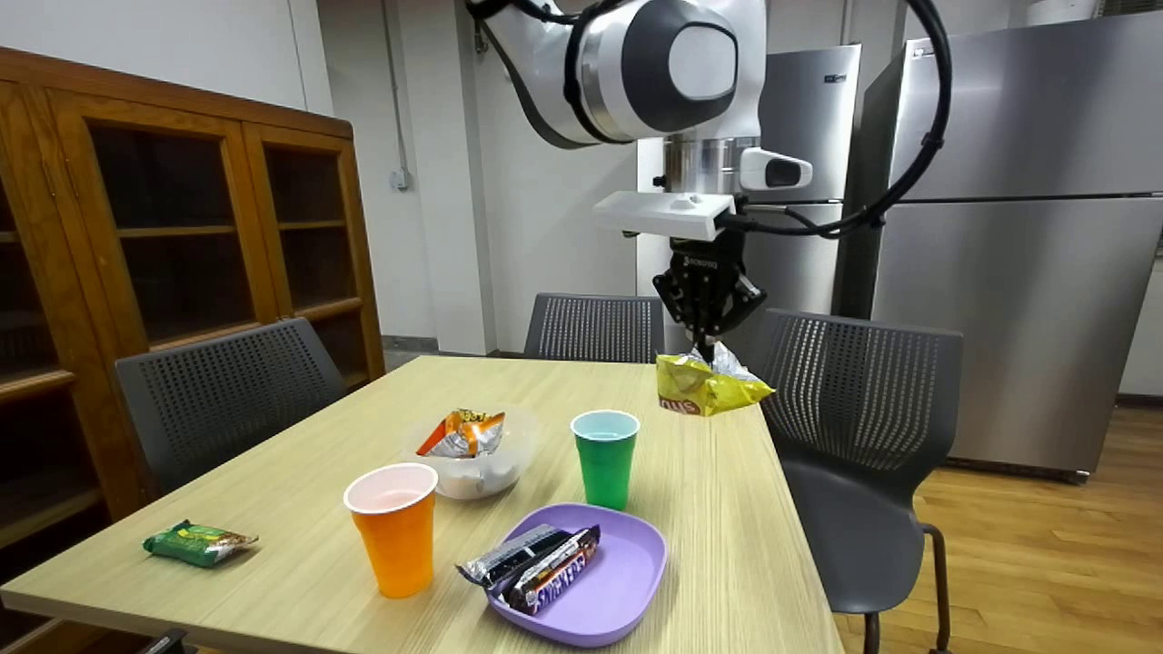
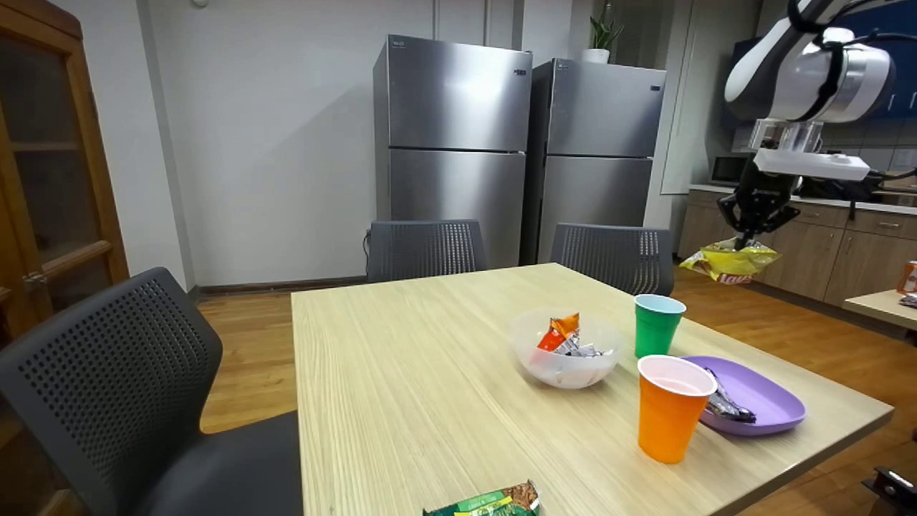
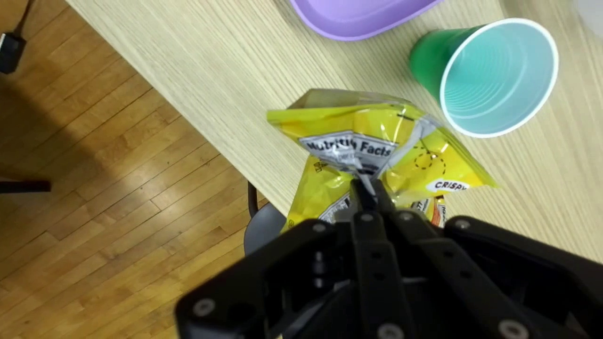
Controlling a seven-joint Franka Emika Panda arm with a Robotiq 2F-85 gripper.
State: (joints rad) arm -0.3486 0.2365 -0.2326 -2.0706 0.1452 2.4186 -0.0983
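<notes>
The gripper has its jaws drawn narrow, pinching the crumpled upper end of a yellow snack bag. The bag hangs in the air, near the edge of the pale table; "Nutrition Facts" and "CRISPY" are readable on it in the wrist view, while its red-backed lettering stands upside down in an exterior view. With the bag as the clock's centre in the wrist view, a green cup is near it at two o'clock, a purple plate lies at twelve, the wooden floor shows at nine and part of a grey chair at eight. With the green cup as centre in an exterior view, the bag is at two o'clock, a translucent bowl holding an orange packet at nine, an orange cup at eight and the plate at six. Both cups stand upright. A Snickers bar and a silvery dark bar lie side by side on the plate, towards its nine o'clock rim. A small green packet lies on the table at nine o'clock from the orange cup, apart from it.
</notes>
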